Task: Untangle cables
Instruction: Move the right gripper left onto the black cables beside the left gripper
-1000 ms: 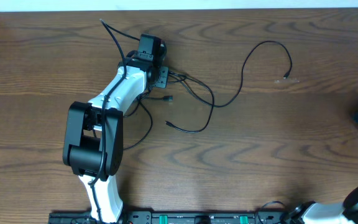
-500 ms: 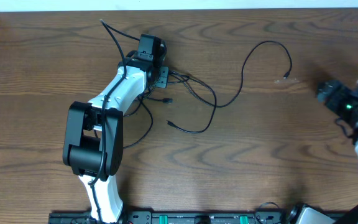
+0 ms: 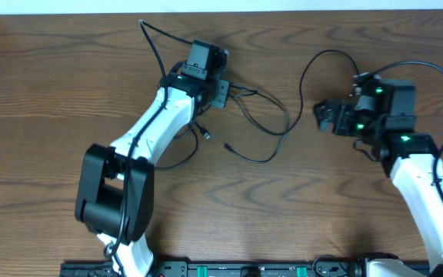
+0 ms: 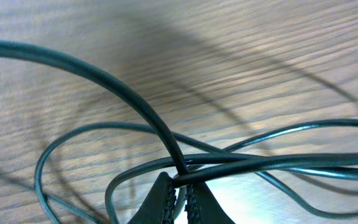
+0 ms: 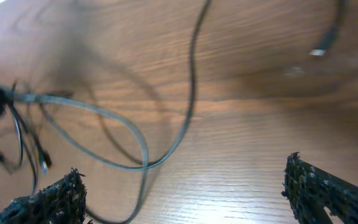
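Looking at the cables point(image 3: 286, 123): thin black cords bunched in a loose knot toward the back middle of the table point(image 3: 52, 77). One long strand swings out right in a big open loop. Two little plug ends point(image 3: 227, 145) lie just below the knot, and another plug point(image 5: 319, 53) sits at the loop's far end. Up close the cables point(image 4: 148, 112) cross over each other in several arcs, so it's hard to tell which strand is which.

Not much else around, just wood grain. The left arm's own thick wire point(image 3: 148, 38) arches up behind it, and the arm hides part of the knot from above.

Left gripper point(image 3: 221, 92) is stretched out to the knot. Its fingers point(image 4: 163, 193) are pressed together, clamped on a cable right where strands cross. Right gripper point(image 3: 325, 115) points left, inside the big loop. Its fingers point(image 5: 48, 199) are spread wide, holding nothing, with a strand point(image 5: 191, 81) lying on the wood ahead of them.
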You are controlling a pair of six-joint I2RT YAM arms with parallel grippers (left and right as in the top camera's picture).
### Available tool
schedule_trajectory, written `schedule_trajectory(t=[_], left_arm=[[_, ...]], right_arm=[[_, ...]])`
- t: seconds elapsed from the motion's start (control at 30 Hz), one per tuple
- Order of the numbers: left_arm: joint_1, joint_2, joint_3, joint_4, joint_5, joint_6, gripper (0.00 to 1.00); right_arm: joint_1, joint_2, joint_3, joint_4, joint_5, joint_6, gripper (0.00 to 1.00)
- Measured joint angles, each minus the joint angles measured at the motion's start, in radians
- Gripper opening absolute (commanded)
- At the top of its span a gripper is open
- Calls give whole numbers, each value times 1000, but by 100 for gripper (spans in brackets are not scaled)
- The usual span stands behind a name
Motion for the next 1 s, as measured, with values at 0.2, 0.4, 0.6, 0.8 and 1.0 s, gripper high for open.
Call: schedule_trajectory(t=[0.2,0.4,0.6,0.8,1.0], left_arm=[[-76,-89,0,4,7,0,7],[-121,-152,0,6,8,0,8],[-142,-169,0,2,10,0,8],[-148,-169,0,-24,-11,3,9],[-148,-169,0,-72,-142,3,46]], right_arm=[[104,0,0,5,39,-78,99],[159,0,0,41,47,-164,99],[171,0,0,66,51,-254,99],[171,2,0,62,53,-285,99],[171,63,0,73,85,-293,99]])
